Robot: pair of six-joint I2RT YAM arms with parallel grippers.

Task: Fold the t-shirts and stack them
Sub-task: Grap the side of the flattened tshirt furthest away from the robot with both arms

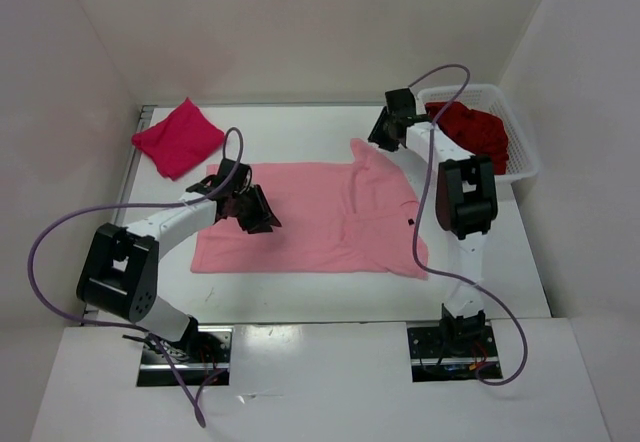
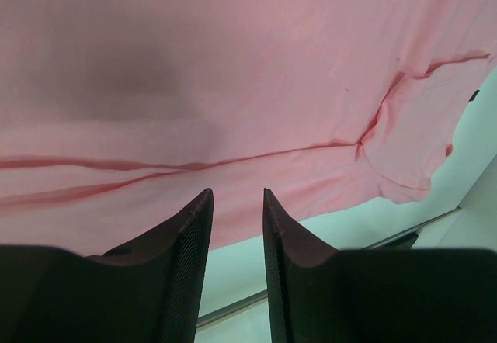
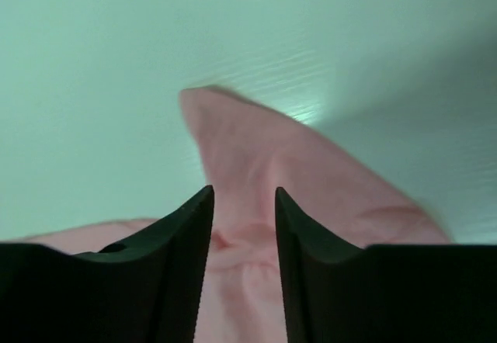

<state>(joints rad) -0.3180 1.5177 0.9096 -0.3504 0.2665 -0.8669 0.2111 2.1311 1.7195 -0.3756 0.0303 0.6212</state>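
A light salmon pink t-shirt (image 1: 320, 217) lies spread flat in the middle of the table. My left gripper (image 1: 255, 212) hovers over its left part, open, with nothing between its fingers (image 2: 194, 234); the left wrist view shows the shirt (image 2: 233, 64) and its near hem below. My right gripper (image 1: 385, 132) sits at the far right sleeve, open, the sleeve (image 3: 256, 149) lying under and between its spread fingertips. A bright crimson-pink t-shirt (image 1: 178, 137) rests folded at the far left. A dark red t-shirt (image 1: 475, 127) is bunched in the basket.
The white lattice basket (image 1: 525, 147) stands at the far right, beside the right arm's elbow. White walls close in the table at the back and sides. Purple cables loop from both arms. Bare table (image 1: 300, 287) lies along the near edge.
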